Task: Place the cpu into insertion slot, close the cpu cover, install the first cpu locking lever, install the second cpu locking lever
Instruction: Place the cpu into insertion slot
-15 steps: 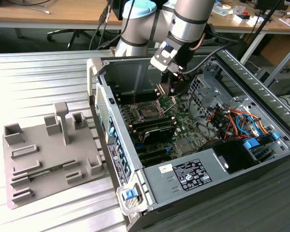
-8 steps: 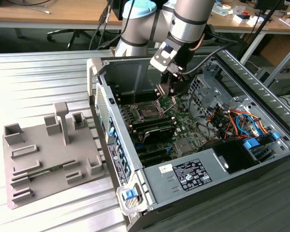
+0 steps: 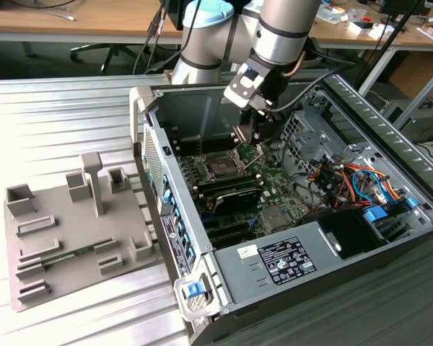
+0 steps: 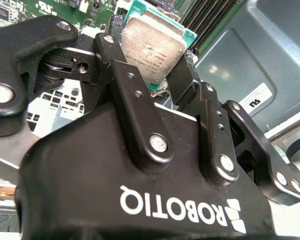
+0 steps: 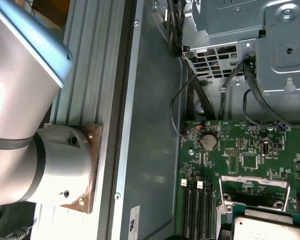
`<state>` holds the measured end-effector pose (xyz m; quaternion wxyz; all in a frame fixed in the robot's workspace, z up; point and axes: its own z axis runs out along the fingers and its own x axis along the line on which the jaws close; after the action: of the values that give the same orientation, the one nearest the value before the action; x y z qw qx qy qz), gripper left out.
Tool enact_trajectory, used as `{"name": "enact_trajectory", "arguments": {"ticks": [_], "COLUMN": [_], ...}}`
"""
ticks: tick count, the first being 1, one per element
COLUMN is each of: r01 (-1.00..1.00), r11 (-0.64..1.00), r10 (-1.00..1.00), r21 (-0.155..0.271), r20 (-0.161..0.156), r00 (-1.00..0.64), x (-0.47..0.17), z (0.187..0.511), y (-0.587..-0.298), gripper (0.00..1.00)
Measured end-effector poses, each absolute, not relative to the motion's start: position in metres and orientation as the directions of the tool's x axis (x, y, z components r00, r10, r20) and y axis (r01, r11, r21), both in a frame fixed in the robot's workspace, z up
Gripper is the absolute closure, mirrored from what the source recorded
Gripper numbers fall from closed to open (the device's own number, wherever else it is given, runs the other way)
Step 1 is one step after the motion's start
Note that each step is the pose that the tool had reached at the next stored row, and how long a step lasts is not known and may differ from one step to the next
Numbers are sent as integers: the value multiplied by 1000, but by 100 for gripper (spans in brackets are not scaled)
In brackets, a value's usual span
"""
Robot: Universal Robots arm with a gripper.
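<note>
In the second wrist view my gripper (image 4: pixel 147 56) is shut on the cpu (image 4: pixel 152 42), a flat square chip with a silvery top and green edge, pinched between the two black fingers (image 4: pixel 112 52). The same chip's top (image 5: pixel 262 229) shows over the green board in the first wrist view. In the exterior view the gripper (image 3: pixel 247 133) hangs inside the open computer case, just above and to the exterior view's right of the insertion slot (image 3: pixel 220 167), a dark square with a metal rim. The cpu cover (image 3: pixel 248 151) stands raised beside the slot.
The case wall (image 3: pixel 148 137) and drive cage (image 3: pixel 303 126) flank the arm. Black memory slots (image 3: pixel 234 191) lie beside the socket, and loose cables (image 3: pixel 346 180) lie further right. A grey fixture plate (image 3: pixel 72 231) rests on the metal table at the exterior view's left.
</note>
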<state>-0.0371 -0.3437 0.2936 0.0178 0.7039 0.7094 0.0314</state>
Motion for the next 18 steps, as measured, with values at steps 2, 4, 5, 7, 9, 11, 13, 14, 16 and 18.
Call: {"name": "enact_trajectory", "arguments": {"ticks": [2, 4, 5, 7, 9, 11, 13, 14, 16, 18], "r01": [998, 998, 998, 998, 998, 998, 998, 998, 998, 998], "r11": [7, 7, 7, 7, 7, 7, 7, 7, 7, 7], "r10": [1000, 1000, 1000, 1000, 1000, 1000, 1000, 1000, 1000, 1000], "r21": [70, 70, 70, 70, 70, 70, 70, 70, 70, 70], "r20": [19, 19, 19, 19, 19, 19, 19, 19, 19, 19], "r00": [-8, -8, -8, -8, -8, -8, -8, -8, -8, -8], "x": [-37, -37, -37, -37, -37, -37, -38, -38, -38, -38], "z": [293, 293, 292, 292, 292, 291, 289, 288, 285, 284], "y": [-344, -344, -344, -344, -344, -344, -344, -344, -344, -344], "gripper": [45, 45, 45, 45, 45, 45, 45, 45, 45, 45]}}
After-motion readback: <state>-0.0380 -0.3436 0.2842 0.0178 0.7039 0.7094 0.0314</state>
